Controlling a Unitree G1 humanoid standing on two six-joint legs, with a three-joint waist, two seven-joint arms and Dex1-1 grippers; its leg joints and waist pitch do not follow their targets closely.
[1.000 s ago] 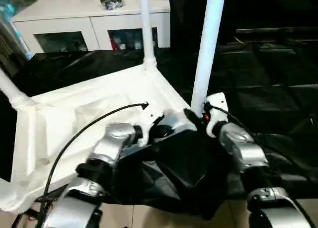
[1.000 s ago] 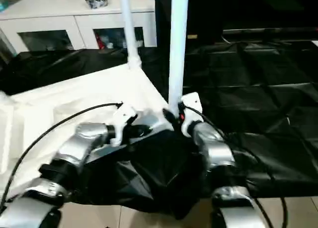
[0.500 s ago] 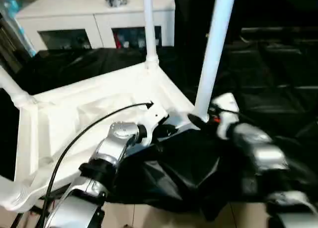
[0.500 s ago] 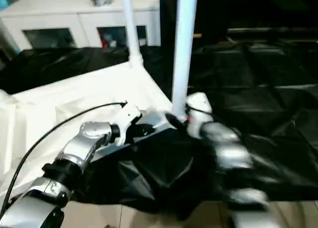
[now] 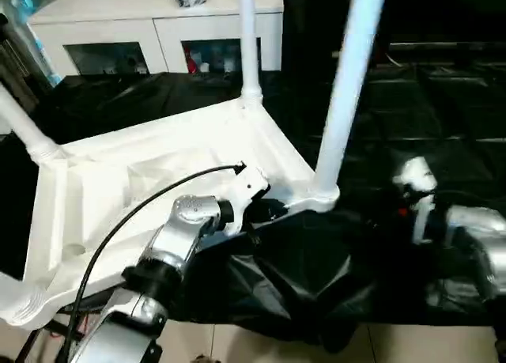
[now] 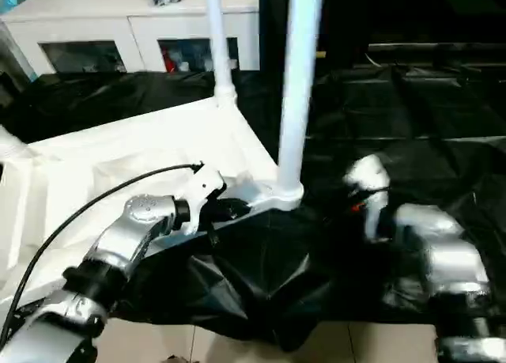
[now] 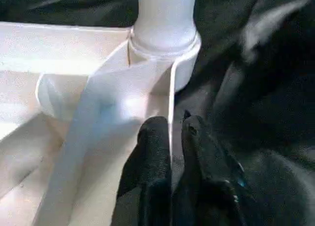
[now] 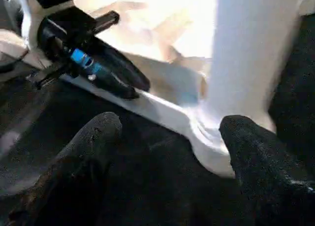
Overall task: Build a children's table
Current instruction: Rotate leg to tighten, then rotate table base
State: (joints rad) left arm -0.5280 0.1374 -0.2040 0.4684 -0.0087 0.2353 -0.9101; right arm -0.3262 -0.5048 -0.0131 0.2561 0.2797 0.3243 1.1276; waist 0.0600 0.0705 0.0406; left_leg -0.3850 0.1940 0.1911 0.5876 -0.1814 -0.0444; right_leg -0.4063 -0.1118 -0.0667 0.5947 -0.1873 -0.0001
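The children's table lies upside down: its white ribbed top (image 5: 158, 165) rests on the black-draped work table. White legs stand up from its corner sockets: a near right leg (image 5: 348, 86), a far leg (image 5: 249, 39) and a left leg (image 5: 24, 126). My left gripper (image 7: 171, 130) sits at the top's near rim beside the near right socket (image 7: 165, 41), its black fingers (image 7: 152, 142) pinched on the thin rim edge. My right gripper (image 8: 170, 127) hangs open to the right of that leg, apart from it, holding nothing; its white housing (image 5: 415, 177) is over the black cloth.
A white glass-door cabinet (image 5: 158, 23) stands behind the work table. Crumpled black drape (image 5: 427, 94) covers the surface to the right and hangs over the front edge (image 5: 292, 284). Pale floor tiles (image 5: 237, 347) lie below.
My right gripper has let go at the base of the near right leg, opened wider and drawn back to the right. The left gripper stays on the rim. The camera has shifted slightly.
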